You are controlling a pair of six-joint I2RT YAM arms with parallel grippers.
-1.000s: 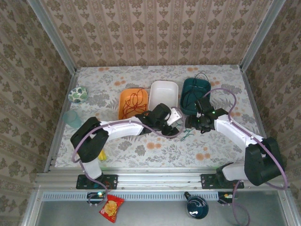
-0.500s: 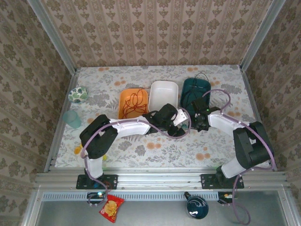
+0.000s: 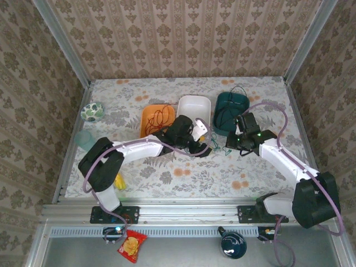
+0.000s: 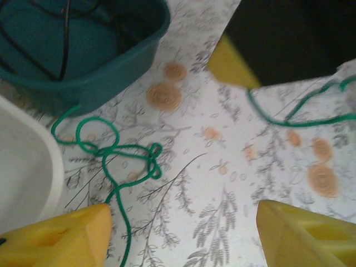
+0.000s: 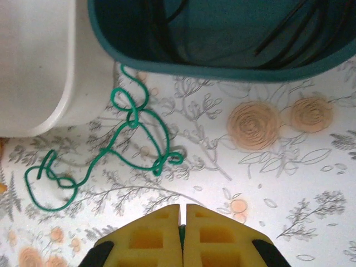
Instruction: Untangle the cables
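One cable loose: green

Top: green cable (image 3: 216,144) on table (image 3: 167,173); red cable (image 3: 158,118), black cable (image 3: 225,108) binned.
Left wrist: left gripper (image 4: 183,236) spread, empty.
Right wrist: right gripper (image 5: 182,225) apparently pinching green strand.
Light, limp, slippery; grab a straight run.

Left arm (image 3: 142,149) and right arm (image 3: 283,160) were white-shelled with black joint housings. A lilac hose (image 3: 276,108) looped along each. Left claw (image 4: 183,233) and right claw (image 5: 182,222) had yellow fingers with square recesses.
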